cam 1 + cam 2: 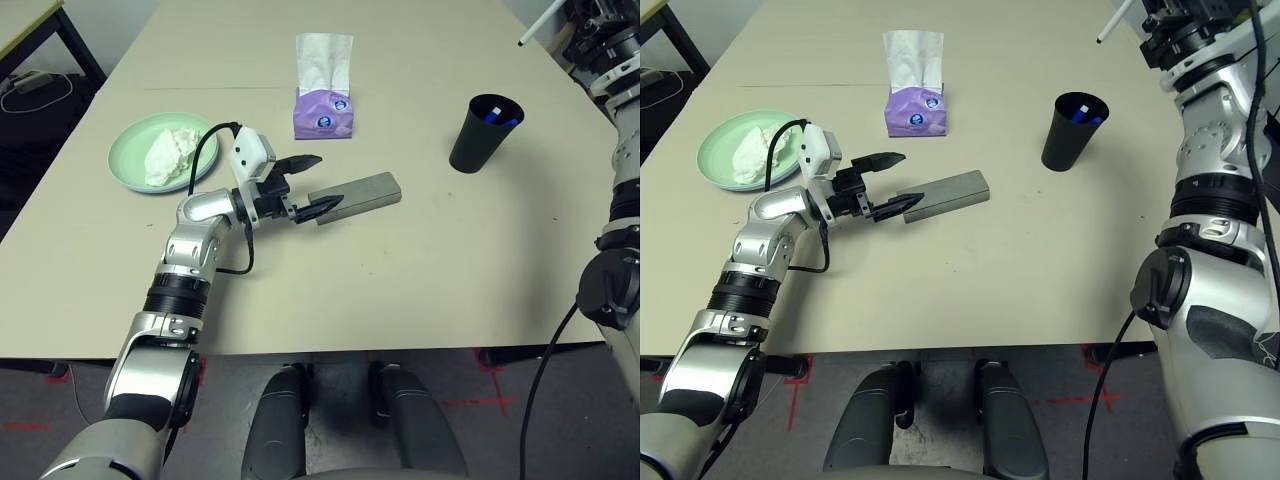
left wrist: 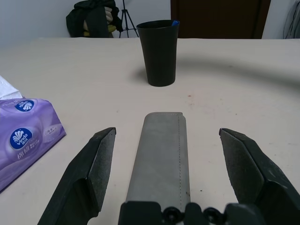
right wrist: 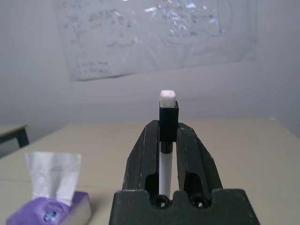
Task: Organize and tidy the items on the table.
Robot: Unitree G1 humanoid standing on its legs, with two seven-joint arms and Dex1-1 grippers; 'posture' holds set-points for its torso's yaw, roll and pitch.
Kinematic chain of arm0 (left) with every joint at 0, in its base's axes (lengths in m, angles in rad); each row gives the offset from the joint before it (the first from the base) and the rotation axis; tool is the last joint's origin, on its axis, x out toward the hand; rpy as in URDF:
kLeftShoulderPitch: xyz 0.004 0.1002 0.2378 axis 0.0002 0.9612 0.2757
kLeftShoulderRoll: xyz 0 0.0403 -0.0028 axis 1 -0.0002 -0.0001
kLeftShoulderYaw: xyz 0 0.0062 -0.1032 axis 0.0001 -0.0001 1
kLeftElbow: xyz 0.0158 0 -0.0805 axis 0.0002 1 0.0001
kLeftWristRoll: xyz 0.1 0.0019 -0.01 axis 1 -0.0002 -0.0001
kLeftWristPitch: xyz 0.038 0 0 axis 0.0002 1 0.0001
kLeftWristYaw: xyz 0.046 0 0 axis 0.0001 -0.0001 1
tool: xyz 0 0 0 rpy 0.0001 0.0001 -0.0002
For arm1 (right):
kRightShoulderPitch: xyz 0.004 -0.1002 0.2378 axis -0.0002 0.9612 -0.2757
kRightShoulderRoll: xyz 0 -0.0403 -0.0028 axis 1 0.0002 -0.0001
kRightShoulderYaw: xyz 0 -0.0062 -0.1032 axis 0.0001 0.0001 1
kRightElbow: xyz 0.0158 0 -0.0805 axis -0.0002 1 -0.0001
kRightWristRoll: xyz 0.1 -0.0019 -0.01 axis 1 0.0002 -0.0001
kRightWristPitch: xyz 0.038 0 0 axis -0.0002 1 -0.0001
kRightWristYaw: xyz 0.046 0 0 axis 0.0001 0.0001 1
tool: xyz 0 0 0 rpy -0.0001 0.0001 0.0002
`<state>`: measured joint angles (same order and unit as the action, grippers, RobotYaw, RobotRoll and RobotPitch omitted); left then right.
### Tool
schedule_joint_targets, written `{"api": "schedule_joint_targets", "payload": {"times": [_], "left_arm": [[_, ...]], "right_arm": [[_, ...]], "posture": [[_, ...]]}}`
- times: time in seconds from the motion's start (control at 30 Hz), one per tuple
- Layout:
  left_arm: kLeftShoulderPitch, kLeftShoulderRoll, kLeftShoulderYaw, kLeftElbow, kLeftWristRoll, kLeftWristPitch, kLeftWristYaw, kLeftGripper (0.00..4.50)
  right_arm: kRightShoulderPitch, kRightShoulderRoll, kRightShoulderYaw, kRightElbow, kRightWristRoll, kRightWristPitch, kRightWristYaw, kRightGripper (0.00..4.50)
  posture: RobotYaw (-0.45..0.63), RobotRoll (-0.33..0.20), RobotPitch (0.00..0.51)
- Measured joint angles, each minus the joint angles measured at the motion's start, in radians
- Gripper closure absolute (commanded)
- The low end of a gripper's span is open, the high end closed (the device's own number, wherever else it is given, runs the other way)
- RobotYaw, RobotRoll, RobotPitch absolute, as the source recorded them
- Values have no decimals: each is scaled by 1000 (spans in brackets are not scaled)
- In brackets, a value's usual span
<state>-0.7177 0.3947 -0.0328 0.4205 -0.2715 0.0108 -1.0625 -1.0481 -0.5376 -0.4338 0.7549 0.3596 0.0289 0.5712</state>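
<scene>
The left claw (image 1: pixel 303 184) lies low over the table (image 1: pixel 420 260) with its fingers spread wide, and the grey case (image 2: pixel 161 154) sits between them, untouched on either side. If the fingers close while the case lies a little askew, I think one pad could catch it first and shove it sideways. The tissue box (image 1: pixel 323 112) stands just beyond that claw, so a wide swing could knock it. The right claw (image 3: pixel 168 140) is clamped on a pen (image 3: pixel 167 115) and held high; the black cup (image 1: pixel 484 132), already holding something blue, stands below and inboard of it. A poor aim could tip the cup. The green plate (image 1: pixel 128 150) with its tissue (image 1: pixel 170 153) rests behind the left claw.
</scene>
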Motion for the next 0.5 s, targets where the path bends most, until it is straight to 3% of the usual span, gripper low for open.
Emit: {"api": "schedule_joint_targets", "payload": {"times": [0.2, 0.5], "left_arm": [[-5, 0, 0, 17, 0, -3, -6, 0], [-5, 1, 0, 21, 0, -3, -6, 0]], "right_arm": [[72, 28, 37, -47, -8, 23, -67, 4161], [81, 40, 72, -97, -9, 50, -87, 4161]], "posture": [[0, 0, 114], [7, 0, 117]]}}
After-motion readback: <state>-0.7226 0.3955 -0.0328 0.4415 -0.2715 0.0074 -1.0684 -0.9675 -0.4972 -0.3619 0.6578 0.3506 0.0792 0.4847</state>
